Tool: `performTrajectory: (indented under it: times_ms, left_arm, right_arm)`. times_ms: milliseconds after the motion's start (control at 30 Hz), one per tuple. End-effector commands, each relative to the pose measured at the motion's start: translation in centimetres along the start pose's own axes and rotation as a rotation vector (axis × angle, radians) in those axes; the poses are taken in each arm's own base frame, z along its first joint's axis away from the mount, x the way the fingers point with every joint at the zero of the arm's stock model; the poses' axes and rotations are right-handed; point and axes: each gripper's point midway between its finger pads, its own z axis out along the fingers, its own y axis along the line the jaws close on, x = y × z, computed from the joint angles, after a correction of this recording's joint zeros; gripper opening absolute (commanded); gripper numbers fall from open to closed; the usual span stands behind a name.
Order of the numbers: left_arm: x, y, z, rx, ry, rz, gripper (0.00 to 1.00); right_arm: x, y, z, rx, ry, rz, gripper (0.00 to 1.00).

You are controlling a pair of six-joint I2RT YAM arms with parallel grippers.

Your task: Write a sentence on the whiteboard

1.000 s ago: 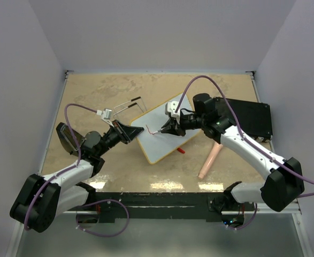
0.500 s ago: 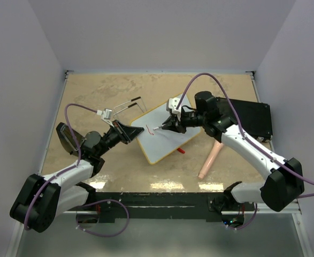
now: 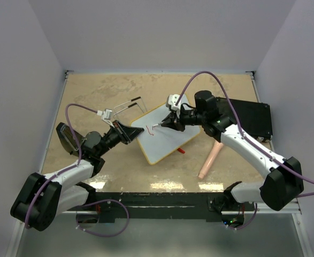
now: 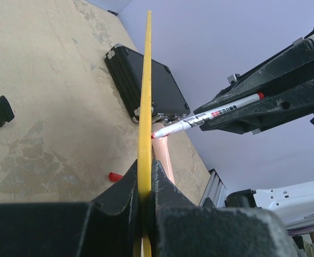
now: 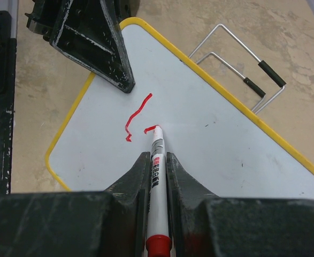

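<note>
The whiteboard (image 3: 167, 136) is held tilted above the table, with my left gripper (image 3: 137, 130) shut on its yellow rim (image 4: 144, 107) at the left corner. In the left wrist view the board is edge-on between the closed fingers of that gripper (image 4: 145, 166). My right gripper (image 5: 157, 156) is shut on a white marker (image 5: 158, 176) with a red end. The marker's tip touches the whiteboard (image 5: 221, 134) face. Of the sentence (image 5: 137, 115) only one wavy red stroke and a short red mark at the tip show.
A black case (image 3: 250, 119) lies at the right back. A pink object (image 3: 210, 158) and a red cap (image 3: 181, 151) lie on the table by the board. A wire stand (image 3: 127, 104) rests behind the left gripper.
My right gripper has shifted slightly toward the back with the marker, and a short second red mark has appeared beside the first stroke. The left arm and board have stayed put.
</note>
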Motion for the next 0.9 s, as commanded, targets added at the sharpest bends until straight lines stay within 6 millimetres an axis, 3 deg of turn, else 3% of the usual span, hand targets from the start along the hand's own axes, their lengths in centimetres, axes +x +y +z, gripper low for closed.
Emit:
performTrajectory:
  times_ms: [0, 167, 533, 867]
  left_arm:
    - [-3.1, -4.3, 0.0, 0.162, -0.111, 0.071, 0.00]
    - [-3.4, -4.3, -0.1, 0.154, -0.120, 0.080, 0.00]
    - [-4.1, -4.5, 0.3, 0.150, -0.134, 0.100, 0.00]
    - [-4.0, -4.3, 0.3, 0.149, -0.128, 0.097, 0.00]
  right_arm:
    - [-1.5, -1.6, -0.6, 0.084, -0.026, -0.032, 0.00]
    - [-0.7, -1.9, -0.7, 0.106, 0.007, -0.053, 0.00]
    - [0.8, 0.0, -0.5, -0.019, 0.048, -0.088, 0.00]
    - [0.0, 1.0, -0.1, -0.088, 0.013, -0.080, 0.00]
